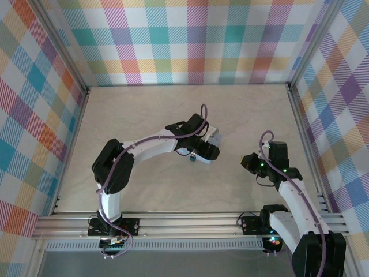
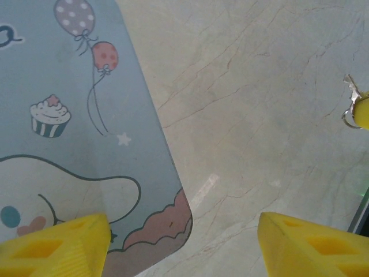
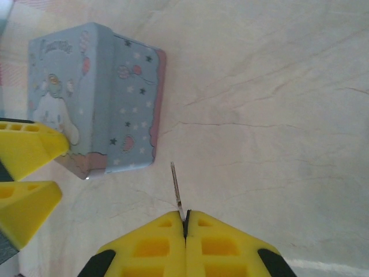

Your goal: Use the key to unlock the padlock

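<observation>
My right gripper (image 3: 185, 222) is shut on the key (image 3: 176, 184), whose thin metal blade sticks out ahead of the pinched yellow tips toward the pale blue cartoon tin (image 3: 95, 98). Its tip with the key (image 2: 350, 92) also shows at the right edge of the left wrist view. My left gripper (image 2: 184, 248) is open, one finger (image 2: 55, 245) over the tin (image 2: 75, 127), the other over bare table. In the top view the left gripper (image 1: 206, 151) sits at the tin (image 1: 214, 138) and the right gripper (image 1: 247, 163) is a short way to its right. A small blue-green spot (image 1: 192, 154) lies by the left wrist; I cannot tell whether it is the padlock.
The marble-patterned tabletop (image 1: 150, 109) is walled by plaid panels on three sides, with an aluminium rail (image 1: 184, 219) along the near edge. Open surface separates the tin from the right gripper.
</observation>
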### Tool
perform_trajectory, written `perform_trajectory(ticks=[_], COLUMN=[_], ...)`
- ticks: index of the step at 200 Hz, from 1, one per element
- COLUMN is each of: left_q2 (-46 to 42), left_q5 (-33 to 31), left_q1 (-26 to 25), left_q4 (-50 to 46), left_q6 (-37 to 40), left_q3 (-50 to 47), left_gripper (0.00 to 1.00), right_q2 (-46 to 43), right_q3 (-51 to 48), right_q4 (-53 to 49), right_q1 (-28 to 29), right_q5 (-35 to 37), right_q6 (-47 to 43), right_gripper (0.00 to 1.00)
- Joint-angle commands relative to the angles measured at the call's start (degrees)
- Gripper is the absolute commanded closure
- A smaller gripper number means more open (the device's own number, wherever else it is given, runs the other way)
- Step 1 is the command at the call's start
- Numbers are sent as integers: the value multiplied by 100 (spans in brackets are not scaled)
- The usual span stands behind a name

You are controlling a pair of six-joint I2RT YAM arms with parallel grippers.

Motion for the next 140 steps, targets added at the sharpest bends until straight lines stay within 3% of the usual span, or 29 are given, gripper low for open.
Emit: perform_trajectory(ticks=[1, 49, 111, 140], left_q2=[-360, -1162, -2508, -2796], left_q5=[209, 535, 914, 960], left_q1=[194, 546, 1392, 1510], left_q4=[184, 994, 2499, 2650], left_q6=[-242, -514, -1136, -1134], left_q3=[-195, -768, -2650, -3252], left_gripper=[31, 25, 21, 20], right_q2=[75, 320, 1213, 1850], right_q3=[-111, -127, 67, 269], right_q4=[624, 1327, 2374, 3047], right_q1=[0, 371, 1272, 1479], right_q5=[-589, -811, -661, -774], right_q6=[-125, -185, -538, -358], right_gripper=[100, 100, 100, 100])
